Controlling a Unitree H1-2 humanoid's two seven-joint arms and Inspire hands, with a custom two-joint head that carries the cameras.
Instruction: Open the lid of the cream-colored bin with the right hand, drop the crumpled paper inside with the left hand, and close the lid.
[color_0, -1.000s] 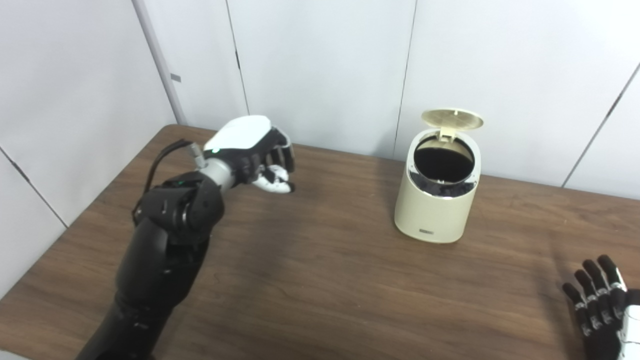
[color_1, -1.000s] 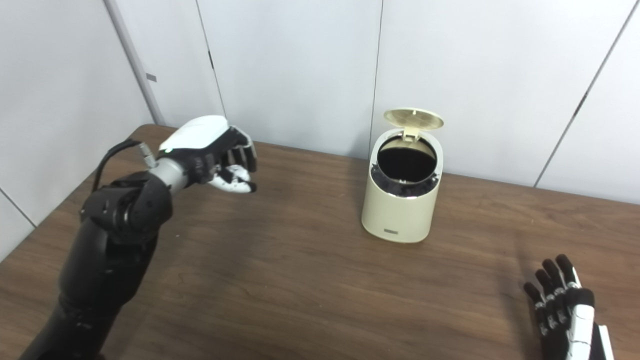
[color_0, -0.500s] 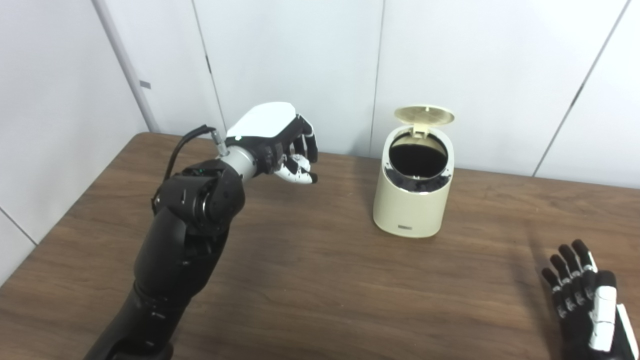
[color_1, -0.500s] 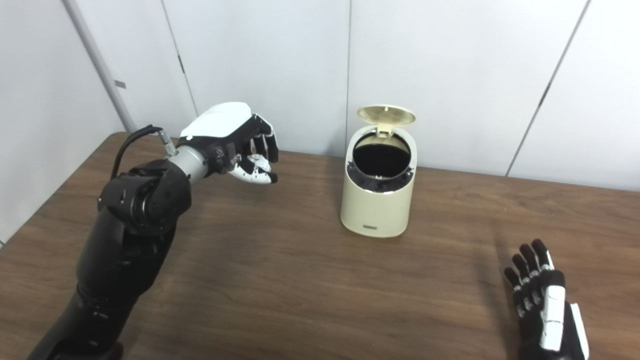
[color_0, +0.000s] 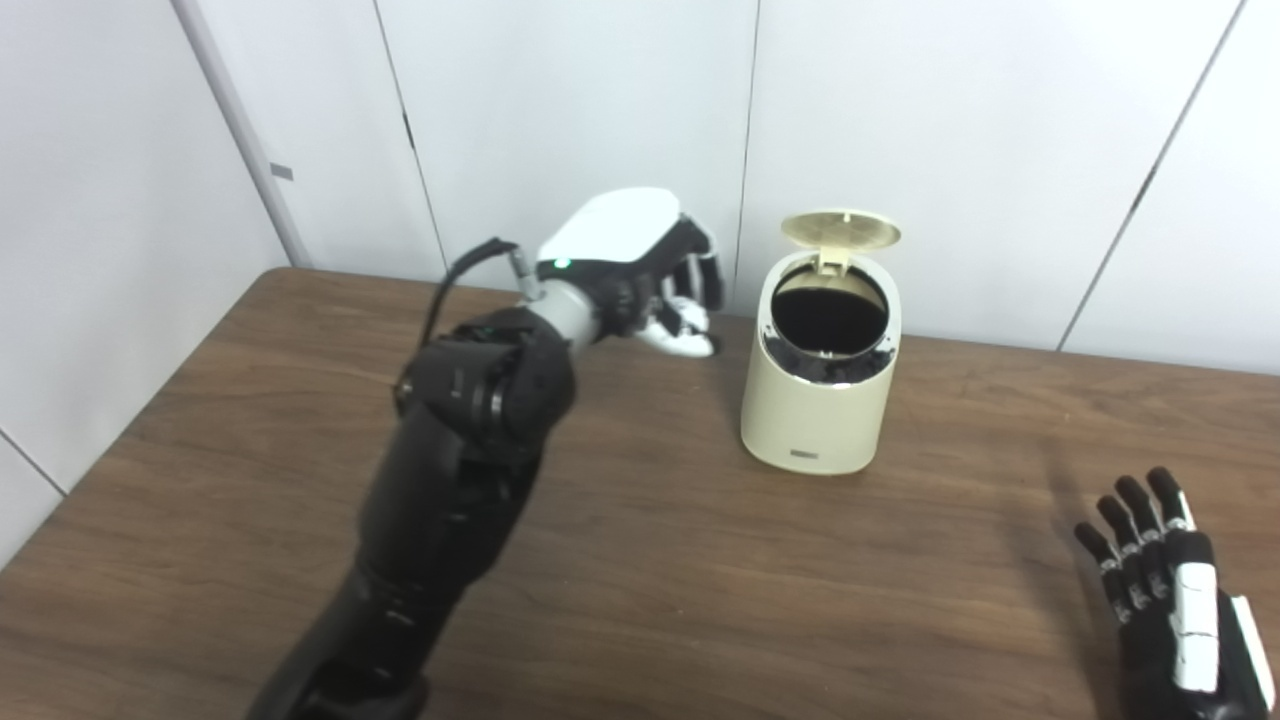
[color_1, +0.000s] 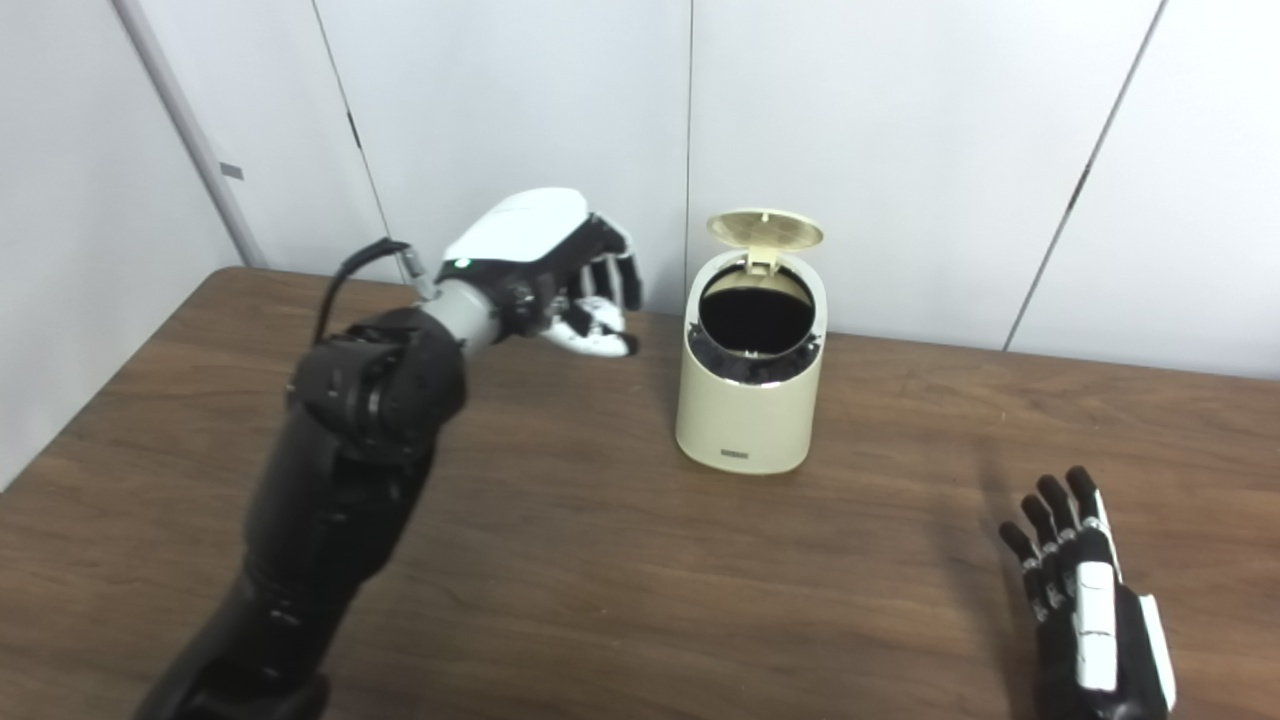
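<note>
The cream-colored bin (color_0: 820, 410) stands on the wooden table (color_0: 650, 560) near the back wall, its round lid (color_0: 840, 228) tipped up and the dark inside showing. My left hand (color_0: 635, 260) hovers above the table just left of the bin, about level with its rim. Its fingers are curled around a white crumpled paper (color_0: 682, 337) that peeks out beneath them. My right hand (color_0: 1170, 600) is held open above the table's front right, fingers spread, well apart from the bin.
White wall panels (color_0: 560, 120) rise right behind the bin and the table's back edge. A cable loops off the left wrist (color_0: 470, 265). Bare wood lies in front of the bin and between the two arms.
The left hand has carried the paper to the right, from far left of the bin to just beside it. The camera has shifted too. The right hand stays open above the table.
</note>
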